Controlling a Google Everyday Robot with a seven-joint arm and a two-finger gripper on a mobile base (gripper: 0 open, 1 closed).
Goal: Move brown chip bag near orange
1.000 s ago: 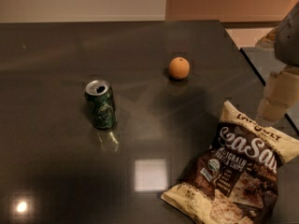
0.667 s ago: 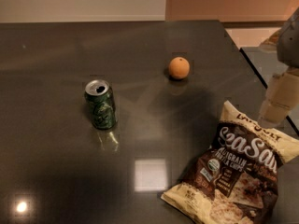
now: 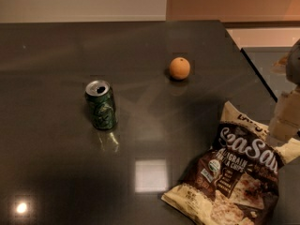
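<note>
The brown chip bag (image 3: 236,172), dark brown and cream with white "Sea Salt" lettering, lies flat on the dark table (image 3: 56,172) at the front right. The orange (image 3: 180,68) sits alone further back, near the table's middle right, well apart from the bag. My gripper (image 3: 287,115) shows as a pale blurred shape at the right edge of the view, just above the bag's upper right corner. Part of the arm is cut off by the frame edge.
A green soda can (image 3: 101,104) stands upright left of centre, open top showing. The table's right edge (image 3: 248,60) runs diagonally behind the orange, with floor beyond it. Ceiling lights reflect on the tabletop at the front.
The gripper has shifted slightly right and down at the frame's right edge. The bag, orange and can have not moved.
</note>
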